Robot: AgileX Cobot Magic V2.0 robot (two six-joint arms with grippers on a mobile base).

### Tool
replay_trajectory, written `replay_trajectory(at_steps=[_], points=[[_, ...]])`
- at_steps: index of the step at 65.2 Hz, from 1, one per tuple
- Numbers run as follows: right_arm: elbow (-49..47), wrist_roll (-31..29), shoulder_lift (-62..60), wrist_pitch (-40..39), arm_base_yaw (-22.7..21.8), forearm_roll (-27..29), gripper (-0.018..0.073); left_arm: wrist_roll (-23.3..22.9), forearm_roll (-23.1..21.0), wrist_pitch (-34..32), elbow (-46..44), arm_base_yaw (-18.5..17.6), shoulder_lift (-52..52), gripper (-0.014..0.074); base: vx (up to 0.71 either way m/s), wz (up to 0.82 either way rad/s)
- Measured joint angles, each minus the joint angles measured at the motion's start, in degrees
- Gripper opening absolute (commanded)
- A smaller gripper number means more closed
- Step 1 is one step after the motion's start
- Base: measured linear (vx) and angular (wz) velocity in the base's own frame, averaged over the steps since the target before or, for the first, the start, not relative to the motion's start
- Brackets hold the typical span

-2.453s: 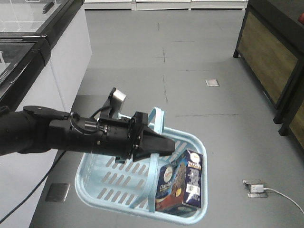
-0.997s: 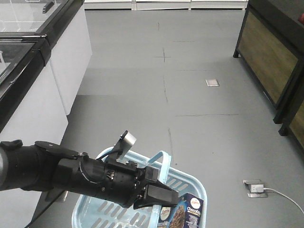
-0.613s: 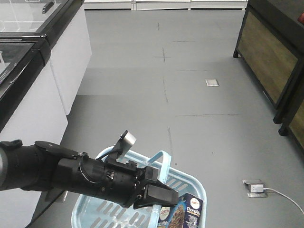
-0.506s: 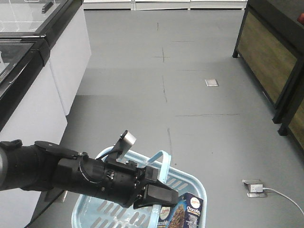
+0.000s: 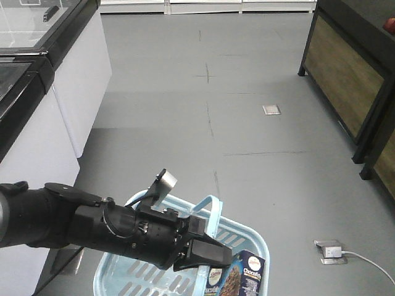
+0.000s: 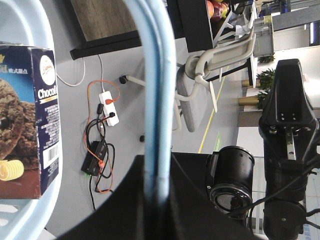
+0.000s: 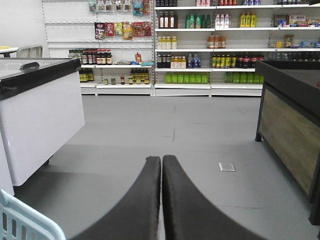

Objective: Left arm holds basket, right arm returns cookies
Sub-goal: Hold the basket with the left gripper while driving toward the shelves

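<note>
Front cam high, tilted down, L wrist close on basket (image 6: pixel 156 90), R wrist low, level fwd, basket in all.

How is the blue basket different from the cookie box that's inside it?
The basket is light blue; the cookie box is dark navy with a cookie picture. The basket has slotted sides and an open top; the cookie box has solid printed walls. The left gripper is shut on the basket's handle, while no gripper touches the cookie box, which just sits inside. Both are shades of blue.
</note>
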Motion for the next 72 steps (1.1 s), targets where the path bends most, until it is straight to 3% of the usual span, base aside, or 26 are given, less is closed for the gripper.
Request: replay_trajectory(at_steps=[72], points=[[0.0,0.0,0.0,0.0,0.0,0.0,-0.0008,0.06,-0.05,-0.02,0.0,0.0,0.0,-0.0006,0.2,0.0]])
